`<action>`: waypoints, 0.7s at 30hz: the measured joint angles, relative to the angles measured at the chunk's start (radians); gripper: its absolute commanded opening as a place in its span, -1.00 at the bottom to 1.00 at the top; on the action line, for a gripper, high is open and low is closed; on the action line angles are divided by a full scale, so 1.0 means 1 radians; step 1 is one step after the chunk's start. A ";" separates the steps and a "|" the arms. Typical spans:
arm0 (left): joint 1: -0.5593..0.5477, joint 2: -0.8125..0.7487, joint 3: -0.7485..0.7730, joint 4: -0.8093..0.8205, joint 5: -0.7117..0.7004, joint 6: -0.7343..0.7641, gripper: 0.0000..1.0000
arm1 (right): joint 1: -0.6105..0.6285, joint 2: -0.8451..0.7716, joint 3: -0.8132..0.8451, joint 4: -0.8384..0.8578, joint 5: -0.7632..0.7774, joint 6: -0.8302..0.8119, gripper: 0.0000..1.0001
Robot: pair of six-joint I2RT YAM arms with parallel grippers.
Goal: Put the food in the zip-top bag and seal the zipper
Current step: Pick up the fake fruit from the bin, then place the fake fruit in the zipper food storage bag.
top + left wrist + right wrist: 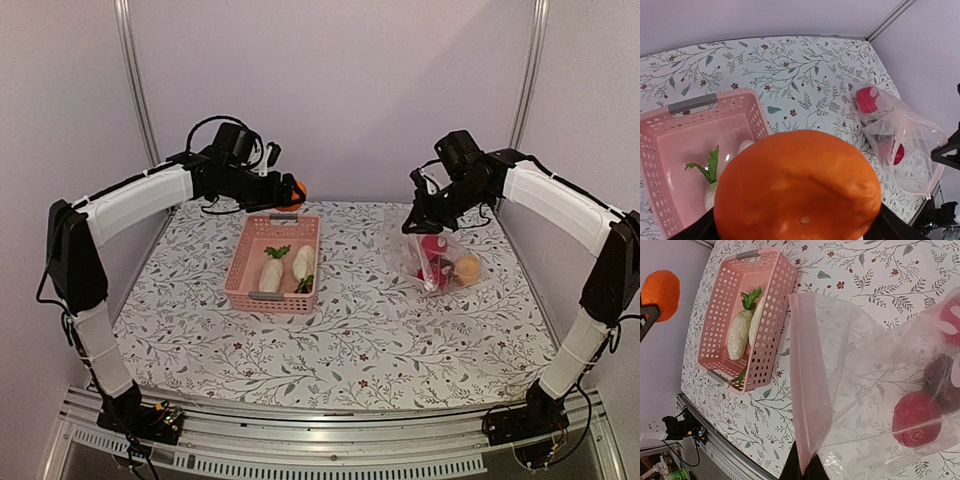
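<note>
Leaf-print tablecloth (pixel 350 350) under two raised arms.
Left gripper (pixel 288 191) clamps a dimpled orange (pixel 797 190) by the slotted pink basket (pixel 240 270); right gripper (pixel 414 224) pinches the crinkly zip-top bag (pixel 445 262) by its rim, glossy red pieces (pixel 916 417) inside.

On desk (pixel 340 340), left of centre: basket (pixel 239 268), two radishes (pixel 271 272) side by side inside. Well apart to the right: zip-top bag (pixel 400 250), round pieces (pixel 466 267) within. Above basket's far end: round fruit (pixel 296 190) in left end effector (pixel 289 194). At bag's far-left edge: right end effector (pixel 412 226).
</note>
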 measured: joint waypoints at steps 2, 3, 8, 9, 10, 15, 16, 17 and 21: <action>-0.019 -0.010 -0.022 0.025 0.068 0.023 0.42 | 0.027 0.020 0.032 -0.002 -0.005 0.008 -1.00; -0.039 -0.010 -0.026 0.039 0.112 0.041 0.41 | 0.040 0.032 0.053 -0.005 -0.006 0.010 -1.00; -0.105 -0.010 -0.028 0.063 0.213 0.072 0.38 | 0.100 0.110 0.185 -0.008 -0.016 0.019 -1.00; -0.117 -0.010 -0.028 0.065 0.232 0.077 0.37 | 0.106 0.122 0.207 -0.008 -0.020 0.020 -1.00; -0.127 -0.010 -0.028 0.067 0.248 0.081 0.36 | 0.111 0.130 0.220 -0.008 -0.024 0.021 -1.00; -0.167 -0.010 -0.027 0.086 0.323 0.092 0.32 | 0.116 0.153 0.252 -0.013 -0.035 0.026 -1.00; -0.170 -0.010 -0.028 0.094 0.337 0.092 0.31 | 0.116 0.158 0.257 -0.017 -0.035 0.027 -1.00; -0.174 -0.010 -0.031 0.105 0.349 0.090 0.32 | 0.116 0.161 0.261 -0.019 -0.036 0.028 -1.00; -0.183 -0.010 -0.043 0.128 0.362 0.090 0.36 | 0.116 0.162 0.272 -0.028 -0.036 0.036 -1.00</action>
